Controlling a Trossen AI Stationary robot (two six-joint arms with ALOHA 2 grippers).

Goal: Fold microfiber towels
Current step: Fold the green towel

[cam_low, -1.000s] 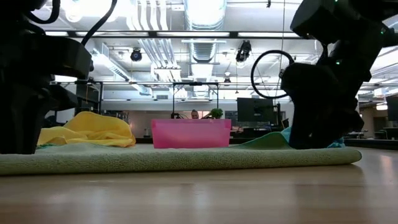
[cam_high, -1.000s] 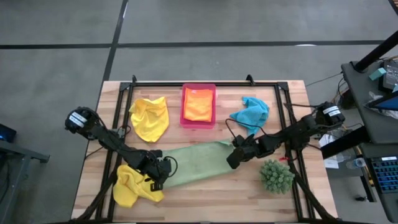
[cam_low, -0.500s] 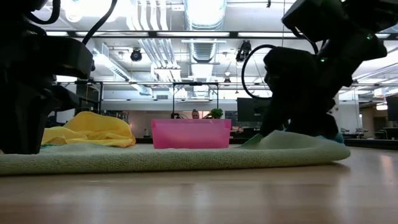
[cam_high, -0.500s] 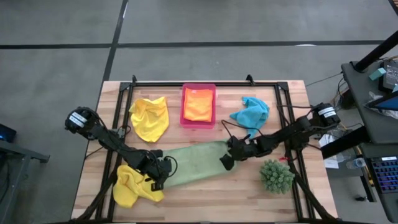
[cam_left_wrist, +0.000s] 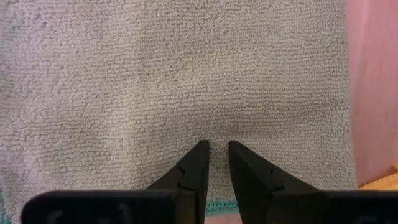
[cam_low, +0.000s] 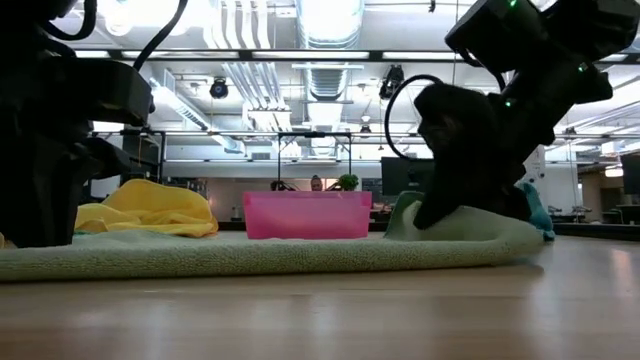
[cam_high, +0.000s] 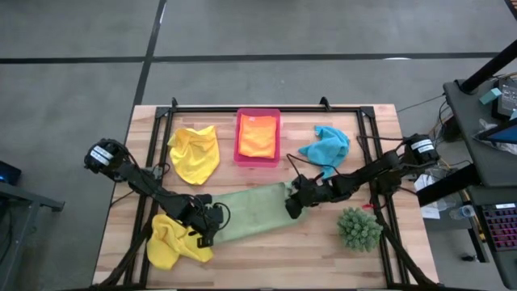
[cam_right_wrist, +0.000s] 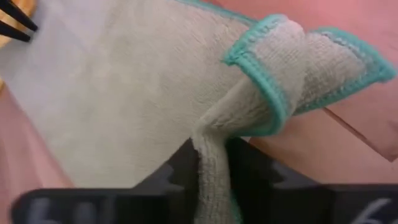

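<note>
Green towel [cam_high: 246, 212] lies stretched out in the middle of the table [cam_high: 266, 259], from the left gripper [cam_high: 206, 226] to the right gripper [cam_high: 292, 204]; its right end is lifted and curled over, with a teal edge showing in the right wrist view [cam_right_wrist: 273, 93]. Right gripper has its two fingers pinched shut on a fold of that end, holding it up off the wood; left gripper presses down on the other end, its fingers [cam_left_wrist: 196, 168] nearly closed with only a thin gap, tips touching the flat cloth.

One yellow towel [cam_high: 174, 241] sits bunched at the near left corner, just beside the left gripper; another yellow towel [cam_high: 196, 152] lies farther back on the left. Orange towel [cam_high: 258, 136] rests folded inside the pink tray [cam_high: 258, 114] at the back middle; blue towel [cam_high: 325, 147] lies crumpled at the back right. Spiky green plant [cam_high: 359, 228] stands near the right gripper, apart from the green towel.
</note>
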